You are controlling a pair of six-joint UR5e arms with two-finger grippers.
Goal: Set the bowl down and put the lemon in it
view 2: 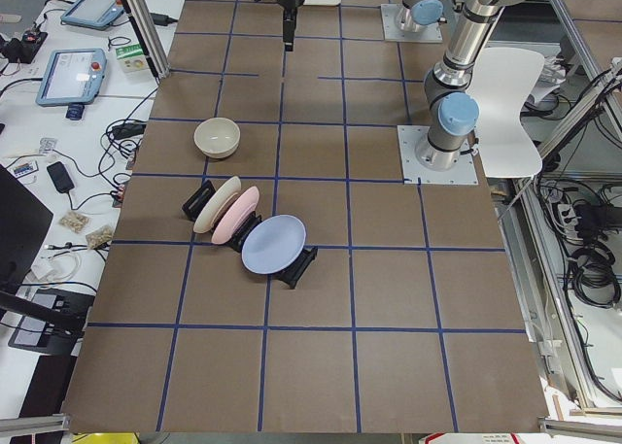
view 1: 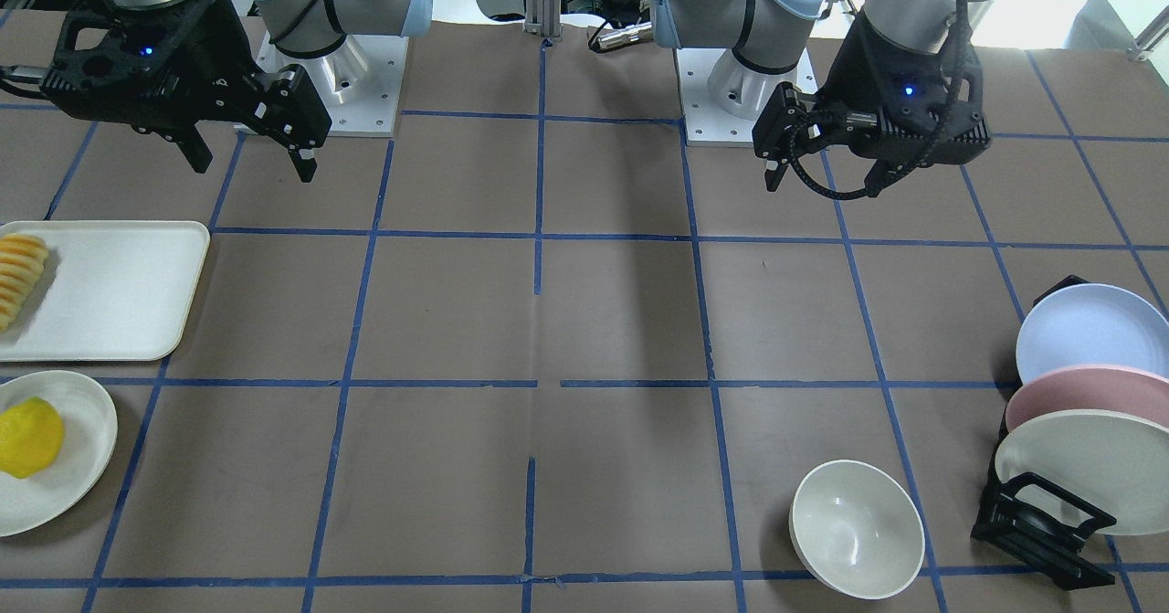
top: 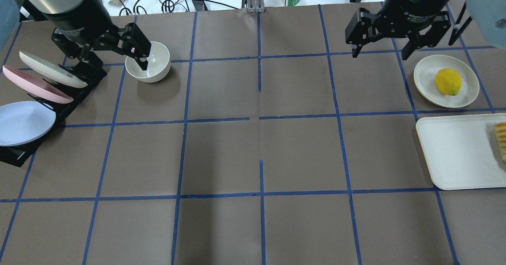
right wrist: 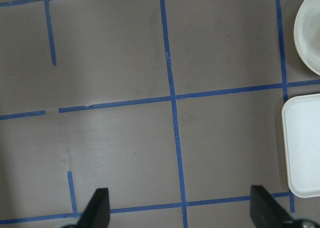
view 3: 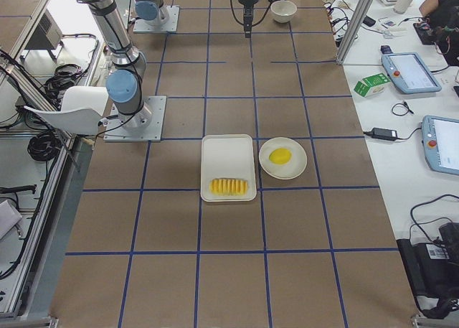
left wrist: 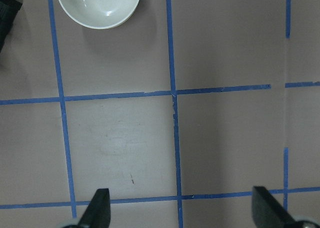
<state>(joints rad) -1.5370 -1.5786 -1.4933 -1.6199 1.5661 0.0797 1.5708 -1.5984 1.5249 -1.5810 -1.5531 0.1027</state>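
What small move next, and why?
Probably bring the left hand over the bowl: that hand is open, empty and short of it, and the bowl must be placed before the lemon, now on its plate, goes in.

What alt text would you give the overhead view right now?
The left gripper and right gripper hang open and empty above the table. The empty bowl sits upper left beside a rack; the lemon lies on a plate upper right, beside a tray.

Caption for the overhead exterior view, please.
Raised, open left gripper and right gripper; deep off-white glossy bowl beside black plate rack, small yellow lemon on round cream plate.
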